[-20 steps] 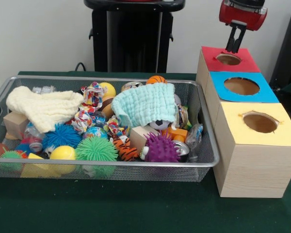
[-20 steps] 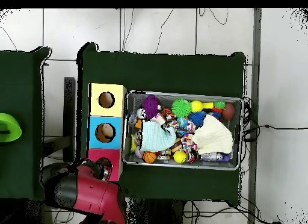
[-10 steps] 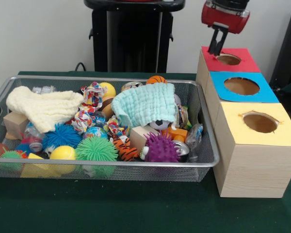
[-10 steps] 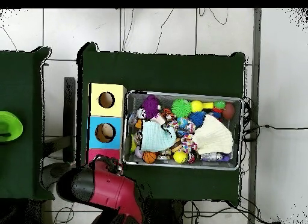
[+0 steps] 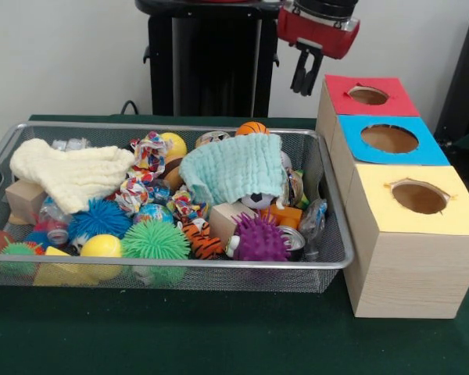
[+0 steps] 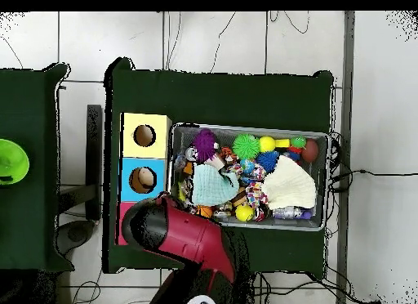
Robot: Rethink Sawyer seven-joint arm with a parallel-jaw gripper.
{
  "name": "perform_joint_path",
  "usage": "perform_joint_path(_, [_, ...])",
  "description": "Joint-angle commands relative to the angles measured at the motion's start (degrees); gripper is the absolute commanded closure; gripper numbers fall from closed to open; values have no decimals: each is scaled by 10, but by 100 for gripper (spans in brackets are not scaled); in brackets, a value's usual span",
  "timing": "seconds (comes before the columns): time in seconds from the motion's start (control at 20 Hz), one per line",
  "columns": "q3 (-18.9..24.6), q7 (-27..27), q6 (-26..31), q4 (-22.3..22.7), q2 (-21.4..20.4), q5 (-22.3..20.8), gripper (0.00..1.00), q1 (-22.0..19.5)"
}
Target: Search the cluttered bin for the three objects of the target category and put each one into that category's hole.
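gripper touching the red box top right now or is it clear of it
Apart. In the front view the gripper hangs left of the red box, with background wall showing between them.

Wire-mesh bin (image 5: 332,254) on green bench, crammed with clutter: spiky balls in purple (image 5: 259,238), green (image 5: 155,240) and blue (image 5: 98,218), yellow ball (image 5: 102,246), mini basketball (image 5: 252,128), wooden blocks, crushed cans, teal cloth (image 5: 234,167), cream cloth (image 5: 70,173). Just beside bin: row of three wooden boxes, each with a round hole on top, red (image 5: 368,95), blue (image 5: 389,138), yellow (image 5: 419,197).
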Motion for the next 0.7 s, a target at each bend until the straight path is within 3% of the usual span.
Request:
perform_joint_path(0.05, [92, -29, 66, -98, 23, -44, 100, -62])
perform_joint_path(0.7, [158, -53, 98, -230, 102, -101, 100, -131])
